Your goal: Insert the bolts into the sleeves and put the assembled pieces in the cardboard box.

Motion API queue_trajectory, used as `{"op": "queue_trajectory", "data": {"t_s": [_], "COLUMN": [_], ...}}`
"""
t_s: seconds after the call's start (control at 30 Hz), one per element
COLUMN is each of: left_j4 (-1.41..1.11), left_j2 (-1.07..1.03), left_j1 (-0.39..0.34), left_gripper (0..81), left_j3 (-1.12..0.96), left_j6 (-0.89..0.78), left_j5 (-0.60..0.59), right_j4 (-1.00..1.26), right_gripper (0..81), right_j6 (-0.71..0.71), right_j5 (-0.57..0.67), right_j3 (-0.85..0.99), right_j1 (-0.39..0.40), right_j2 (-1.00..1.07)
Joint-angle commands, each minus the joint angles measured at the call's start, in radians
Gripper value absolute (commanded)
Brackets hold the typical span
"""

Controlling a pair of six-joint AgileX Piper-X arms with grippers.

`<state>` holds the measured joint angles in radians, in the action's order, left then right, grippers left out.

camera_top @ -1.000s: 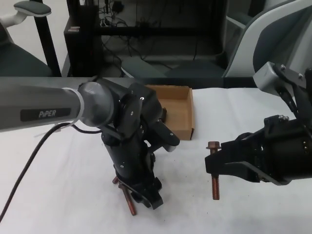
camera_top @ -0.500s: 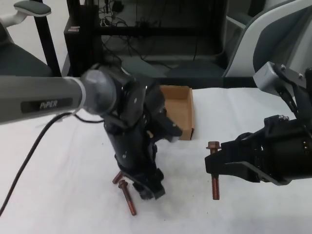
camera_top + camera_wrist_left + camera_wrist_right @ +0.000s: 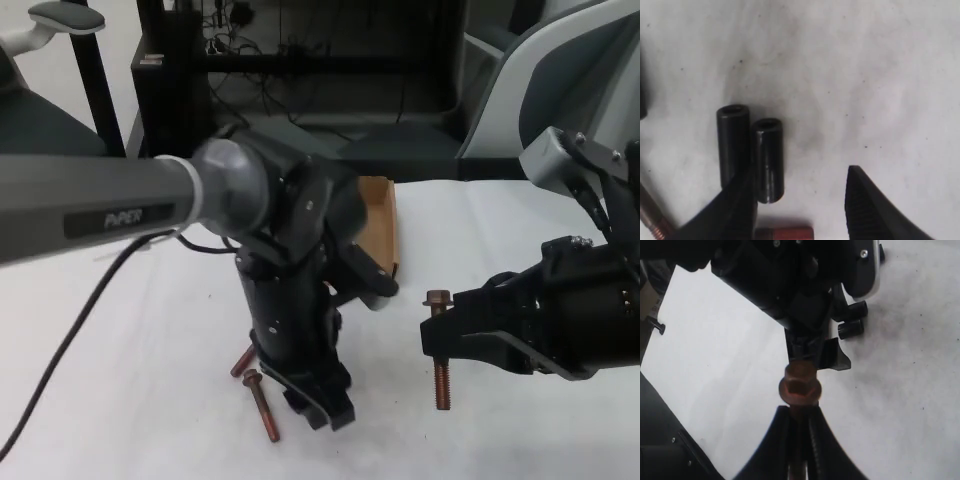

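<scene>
Two black sleeves (image 3: 733, 145) (image 3: 767, 157) lie side by side on the white cloth. My left gripper (image 3: 800, 175) hangs open just over them, one finger (image 3: 735, 210) beside the nearer sleeve. In the high view the left gripper (image 3: 325, 405) points down at the middle of the bench. My right gripper (image 3: 440, 345) is shut on a copper bolt (image 3: 438, 350), held upright with its head (image 3: 799, 387) on top, a little to the right of the left arm. Both sleeves (image 3: 852, 310) also lie beyond the bolt in the right wrist view.
Two loose copper bolts (image 3: 262, 402) (image 3: 243, 360) lie on the cloth left of the left gripper. The cardboard box (image 3: 378, 225) stands open behind the left arm. Chairs and a black rack are past the bench's far edge.
My left arm has swung right, toward the right arm, uncovering the loose bolts on the cloth. The right arm and its bolt have not moved.
</scene>
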<state>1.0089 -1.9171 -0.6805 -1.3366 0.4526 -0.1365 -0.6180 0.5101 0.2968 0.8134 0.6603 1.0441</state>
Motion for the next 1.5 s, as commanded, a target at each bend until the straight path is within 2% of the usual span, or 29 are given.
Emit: {"op": "queue_trajectory", "data": {"t_s": [0.0,0.77,1.13,1.47], "left_j4": [0.008,-0.047,-0.042,-0.024], "left_j2": [0.007,0.007,-0.002,-0.002], "left_j1": [-0.024,-0.016,0.031,0.026], "left_gripper": [53.2,53.2,53.2,53.2], "left_j3": [-0.012,-0.012,-0.004,-0.004], "left_j6": [-0.004,0.027,0.027,0.015], "left_j5": [0.009,0.039,0.035,0.017], "right_j4": [0.006,0.003,0.003,0.003], "right_gripper": [0.6,0.6,0.6,0.6], "right_j6": [-0.008,-0.008,-0.008,-0.008], "right_j5": [0.009,0.009,0.009,0.009], "right_j3": [0.004,0.004,0.004,0.004], "right_j1": [-0.003,-0.003,-0.003,-0.003], "right_j2": [-0.011,-0.011,-0.011,-0.011]}}
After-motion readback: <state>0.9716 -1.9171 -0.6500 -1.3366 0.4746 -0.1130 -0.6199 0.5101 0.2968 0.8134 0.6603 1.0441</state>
